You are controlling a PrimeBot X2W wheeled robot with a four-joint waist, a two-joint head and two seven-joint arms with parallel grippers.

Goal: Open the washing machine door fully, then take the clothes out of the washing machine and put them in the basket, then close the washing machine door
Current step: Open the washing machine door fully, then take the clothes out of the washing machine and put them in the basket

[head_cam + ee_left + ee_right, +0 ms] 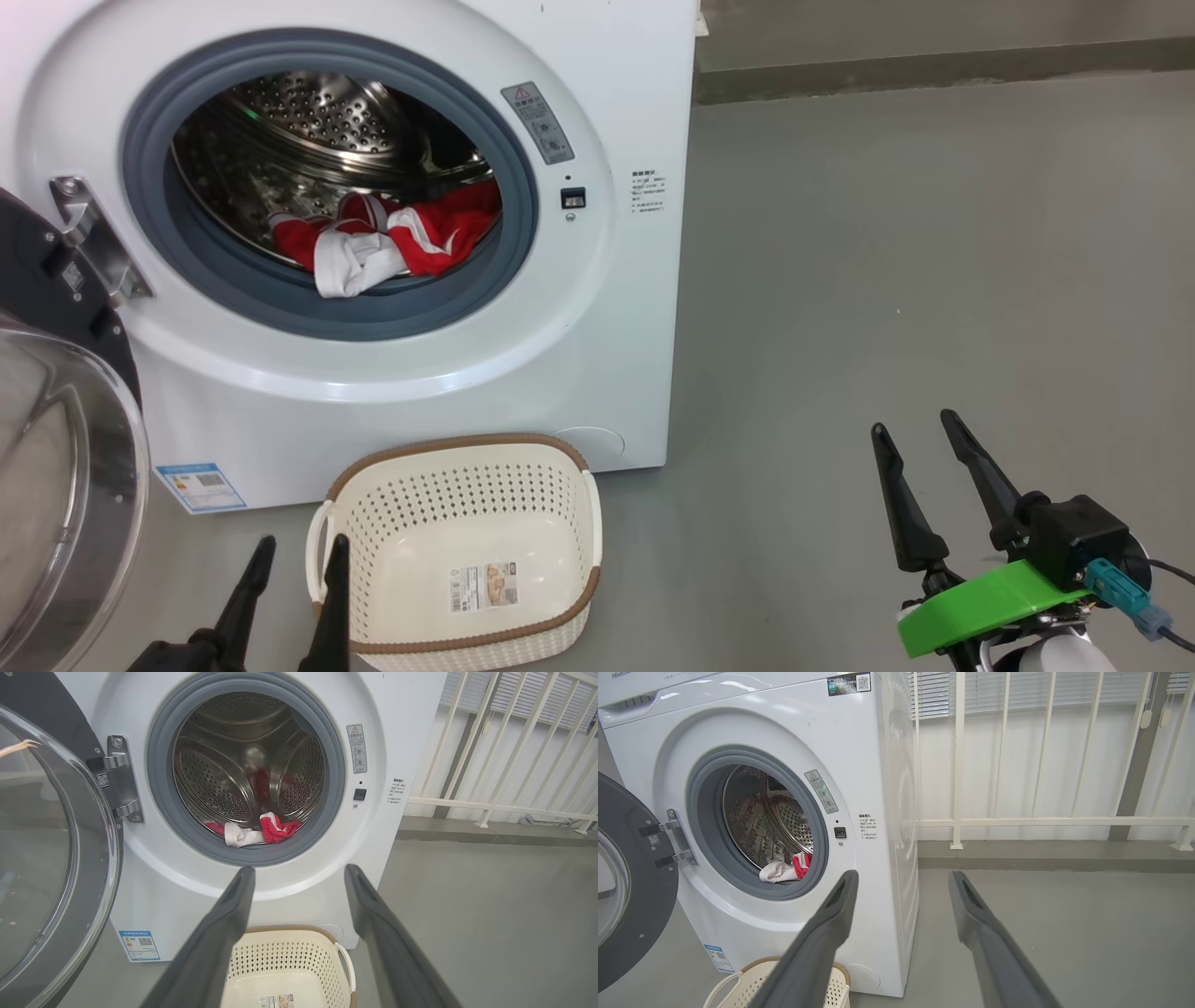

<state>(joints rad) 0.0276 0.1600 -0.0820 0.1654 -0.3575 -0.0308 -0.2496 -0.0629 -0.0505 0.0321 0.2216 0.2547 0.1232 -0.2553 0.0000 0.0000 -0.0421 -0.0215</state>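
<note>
The white washing machine [597, 308] [383, 826] [878, 868] stands with its round door [65, 467] [51, 858] [626, 896] swung open to the left on its hinge. Red and white clothes [383, 245] [254, 831] [784, 870] lie at the front lip of the steel drum. The cream basket [467, 551] [289, 970] [752, 982] sits on the floor right in front of the machine, with just a paper label inside. My left gripper [297, 545] [299, 870] is open, low beside the basket's left handle. My right gripper [915, 422] [901, 875] is open, over bare floor right of the machine.
Grey floor [934, 261] stretches to the right of the machine. A white railing [1017, 821] with blinds behind it runs along the far wall. The open door takes up the space at the machine's left front.
</note>
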